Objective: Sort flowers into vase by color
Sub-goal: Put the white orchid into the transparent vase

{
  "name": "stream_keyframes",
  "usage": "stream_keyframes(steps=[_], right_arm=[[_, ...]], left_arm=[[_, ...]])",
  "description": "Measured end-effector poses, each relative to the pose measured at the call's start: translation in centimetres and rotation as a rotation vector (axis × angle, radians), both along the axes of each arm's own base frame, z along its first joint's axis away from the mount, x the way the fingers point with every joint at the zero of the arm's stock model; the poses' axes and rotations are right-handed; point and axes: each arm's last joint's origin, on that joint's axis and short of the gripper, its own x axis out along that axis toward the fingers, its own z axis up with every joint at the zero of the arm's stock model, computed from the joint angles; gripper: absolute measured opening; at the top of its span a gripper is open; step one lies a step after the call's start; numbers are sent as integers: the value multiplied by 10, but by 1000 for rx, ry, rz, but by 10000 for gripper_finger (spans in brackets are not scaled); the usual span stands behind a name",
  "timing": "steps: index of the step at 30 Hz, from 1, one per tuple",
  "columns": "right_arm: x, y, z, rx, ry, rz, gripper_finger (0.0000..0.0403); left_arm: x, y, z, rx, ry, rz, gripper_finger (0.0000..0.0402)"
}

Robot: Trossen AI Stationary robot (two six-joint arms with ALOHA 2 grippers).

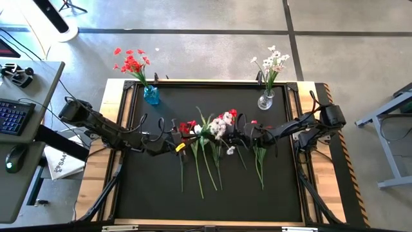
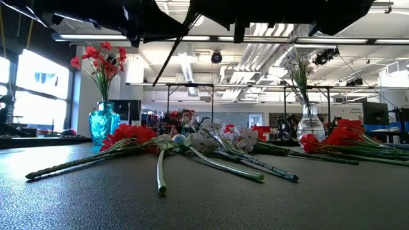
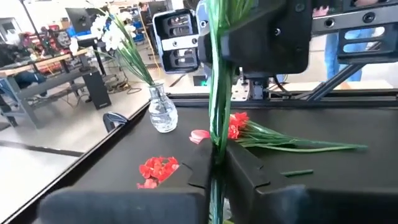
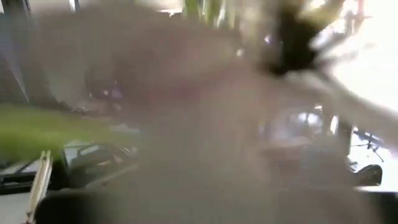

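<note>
A pile of red and white flowers [image 1: 206,138] lies mid-table, stems toward the near edge; in the low view the flowers [image 2: 192,140] rest on the mat. A blue vase [image 1: 151,95] holds red flowers and a clear vase [image 1: 265,100] holds white ones, both at the far edge. My left gripper [image 1: 183,143] is raised above the pile's left part, shut on a green stem [image 3: 217,118]. My right gripper [image 1: 237,136] is close opposite it, above the pile's right part. A pale bloom blurs the right wrist view, and the stem runs up in front of the left wrist. My left gripper pinches one flower's thin green stem [image 3: 217,152] between its two fingers [image 3: 245,171], with the fingers lying across the stem. The stem is lifted clear of the mat and runs on toward my right gripper. Its bloom end is up above the grippers.
A red flower [image 3: 239,126] with long stems, another red bloom [image 3: 158,168] and a pink-red bud lie on the black mat near the clear vase [image 3: 163,115]. The table has a raised wooden rim [image 1: 112,161]. A desk with keyboard [image 1: 16,116] stands to the left.
</note>
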Motion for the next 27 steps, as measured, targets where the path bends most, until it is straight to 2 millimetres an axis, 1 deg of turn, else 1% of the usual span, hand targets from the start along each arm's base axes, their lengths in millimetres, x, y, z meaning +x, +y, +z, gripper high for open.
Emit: stream_keyframes(steps=[2,4,6,8,11,14,19,22,24,27], right_arm=[[0,0,-1,-17,7,-2,8],[-1,0,0,-9,10,-15,8],[-5,-2,3,-1,51,-59,9],[-12,-4,9,-11,113,-121,5],[-30,-8,24,-20,194,-221,4],[-59,-11,43,-48,274,-348,4],[-121,-24,71,-68,362,-621,2],[-156,-35,78,-46,383,-785,2],[-175,-42,81,-25,368,-911,2],[-195,-53,87,5,312,-1080,1]], left_arm=[[0,1,-2,-12,17,4,45],[-1,1,-6,-13,50,8,72],[-2,2,-9,-10,85,19,99],[-4,3,-12,-13,126,43,126],[-11,6,-15,-6,197,92,156],[-17,8,-17,-13,249,133,174],[-21,9,-20,-30,283,148,181],[-21,9,-21,-35,282,149,181],[-21,9,-21,-33,288,148,181],[-21,9,-21,-35,283,149,181]])
